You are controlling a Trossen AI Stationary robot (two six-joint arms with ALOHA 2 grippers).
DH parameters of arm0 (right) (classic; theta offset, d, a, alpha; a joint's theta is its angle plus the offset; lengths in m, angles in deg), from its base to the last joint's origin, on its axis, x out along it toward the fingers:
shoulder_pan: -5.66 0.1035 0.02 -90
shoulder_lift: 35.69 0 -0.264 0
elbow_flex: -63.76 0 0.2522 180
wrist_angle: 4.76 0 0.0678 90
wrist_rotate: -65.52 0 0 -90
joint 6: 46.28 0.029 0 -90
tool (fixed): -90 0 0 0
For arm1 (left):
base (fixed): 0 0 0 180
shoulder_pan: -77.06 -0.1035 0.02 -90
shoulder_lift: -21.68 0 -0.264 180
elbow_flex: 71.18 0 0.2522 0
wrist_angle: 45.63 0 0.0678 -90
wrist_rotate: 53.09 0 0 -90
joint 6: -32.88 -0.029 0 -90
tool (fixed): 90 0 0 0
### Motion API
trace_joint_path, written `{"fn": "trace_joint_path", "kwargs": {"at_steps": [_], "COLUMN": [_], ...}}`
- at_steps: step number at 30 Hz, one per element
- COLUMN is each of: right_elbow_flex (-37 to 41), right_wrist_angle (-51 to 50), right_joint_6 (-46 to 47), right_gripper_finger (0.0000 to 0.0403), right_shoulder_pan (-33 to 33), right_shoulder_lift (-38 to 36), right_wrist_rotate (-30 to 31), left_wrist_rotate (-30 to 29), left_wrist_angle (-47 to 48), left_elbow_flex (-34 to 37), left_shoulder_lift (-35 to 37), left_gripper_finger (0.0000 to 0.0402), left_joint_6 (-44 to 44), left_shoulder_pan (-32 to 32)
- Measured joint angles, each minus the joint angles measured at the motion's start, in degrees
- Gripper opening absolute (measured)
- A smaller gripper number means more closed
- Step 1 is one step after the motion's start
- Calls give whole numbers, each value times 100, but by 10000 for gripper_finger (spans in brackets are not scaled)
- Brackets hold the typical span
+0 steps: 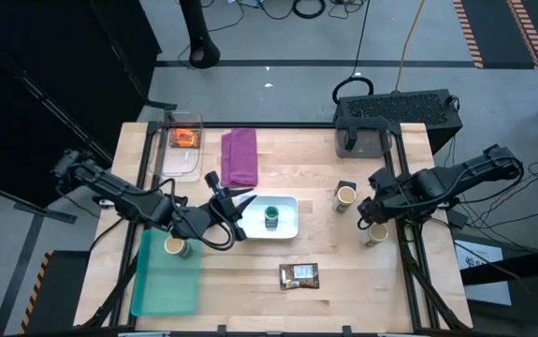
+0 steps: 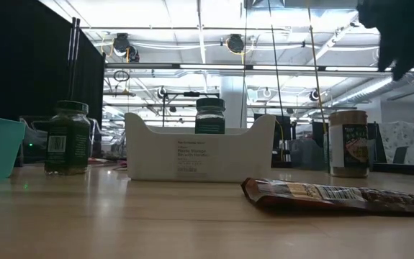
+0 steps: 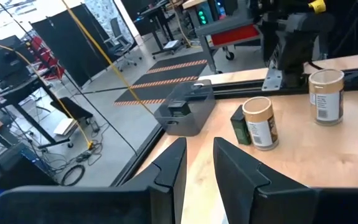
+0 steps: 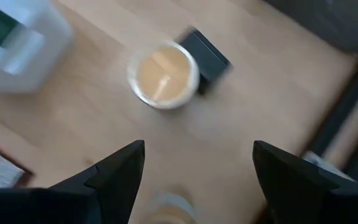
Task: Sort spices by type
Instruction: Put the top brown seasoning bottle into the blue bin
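**Operator:** Report the jaws and the target.

**Unit:** My right jaws stand wide open and hold nothing. They hang near tan jar A [image 1: 376, 234], at 4 o'clock on the counter [image 1: 362, 281]. My left jaws are open by only a narrow gap and are also empty. They wait at 9 o'clock of the white tray [image 1: 292, 227], which sits mid-counter.

**Operator:** Where are the other spices?

**Unit:** Tan jar B [image 1: 346, 195] is at 3 o'clock, with a small dark item touching it that I cannot identify. Tan jar C [image 1: 175, 246] is at 8 o'clock, inside the teal bin [image 1: 166, 281]. A green jar [image 1: 271, 217] stands in the tray. The brown packet [image 1: 298, 274] lies at 6 o'clock. The orange packet [image 1: 185, 139] lies in the clear box [image 1: 177, 167] at 11 o'clock.

**Operator:** How should the step be done?

**Unit:** I judge the step to be a pick of jar B.
1. Centre the lid between the fingers.
2. Descend vertically past the lid, to the label band.
3. Close evenly on the round wall, since an off-centre squeeze will likely roll the jar out.
4. Lift straight up, keeping clear of jar A.

**Operator:** What about materials?

**Unit:** The jars are smooth upright cylinders with flat lids and paper labels. They look rigid and probably slippery. The packets are flat, glossy and limp. The counter is pale wood.
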Motion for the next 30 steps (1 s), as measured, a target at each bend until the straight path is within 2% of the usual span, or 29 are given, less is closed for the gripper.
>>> {"fn": "trace_joint_path", "kwargs": {"at_steps": [5, 8, 14, 17, 19, 23, 26, 30], "right_elbow_flex": [-3, -3, 72, 202, 270, 406, 456, 456], "right_wrist_angle": [-613, -906, -875, -769, -660, 188, 897, 1058], "right_joint_6": [313, 367, -137, -342, -481, -1167, -1794, -1866], "right_gripper_finger": [281, 281, 278, 266, 255, 230, 217, 210], "right_shoulder_pan": [-44, -40, -42, -42, -42, -20, 30, 47], "right_shoulder_lift": [0, 0, 37, 43, 26, 20, 27, 22], "right_wrist_rotate": [-601, -709, 103, 472, 611, 1020, 1139, 1236], "left_wrist_rotate": [37, 377, 1652, 2501, 2837, 2921, 2924, 3005], "left_wrist_angle": [35, 41, -123, -711, -1282, -2403, -2904, -3307], "left_elbow_flex": [0, 0, 0, -2, -2, -2, -2, -2], "left_shoulder_lift": [-2, -2, -12, -179, -392, -851, -1090, -1380], "left_gripper_finger": [86, 86, 86, 86, 86, 86, 86, 86], "left_joint_6": [-92, -94, -86, -133, -296, -746, -881, -851], "left_shoulder_pan": [-117, -229, -464, -596, -663, -741, -803, -875]}}
